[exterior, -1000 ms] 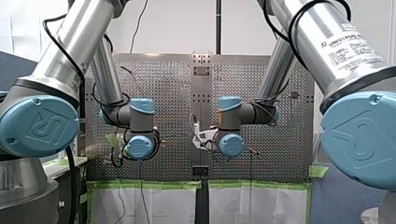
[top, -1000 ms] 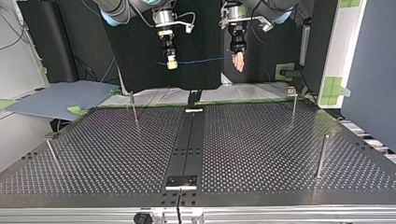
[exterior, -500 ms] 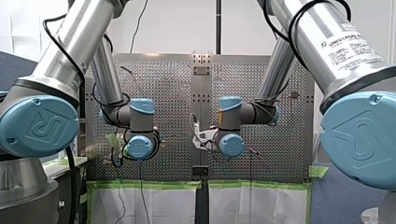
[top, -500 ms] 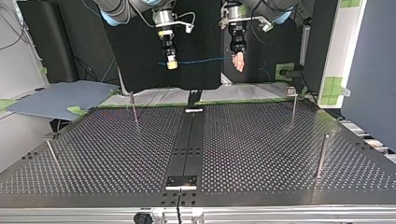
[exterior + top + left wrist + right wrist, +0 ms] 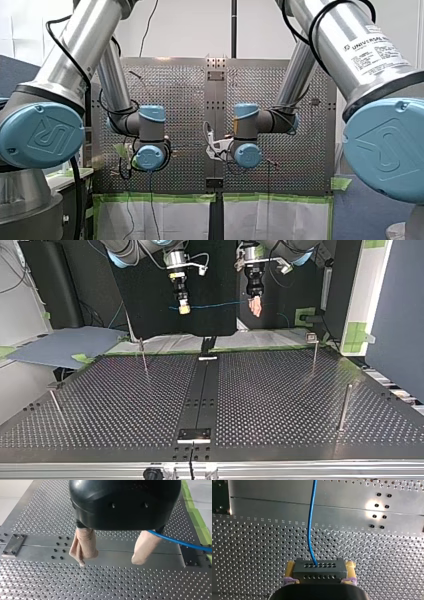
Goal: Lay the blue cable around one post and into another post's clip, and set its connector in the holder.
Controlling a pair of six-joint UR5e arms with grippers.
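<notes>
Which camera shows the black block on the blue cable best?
The right wrist view: the connector sits close up between my right gripper's fingers. The top view leaves it too small to tell; the front and left wrist views miss it.

- My left arm [image 5: 65, 60] is coming in from the front view's left, elbow bent; the left tool [image 5: 110, 560] is pointing downward, its beige-padded fingers [image 5: 83, 546] standing spread apart
- My right arm [image 5: 345, 50] is mirroring it from the right; the right tool [image 5: 320, 564] is pressing its yellow pads [image 5: 290, 566] against both ends of the connector [image 5: 319, 573]
</notes>
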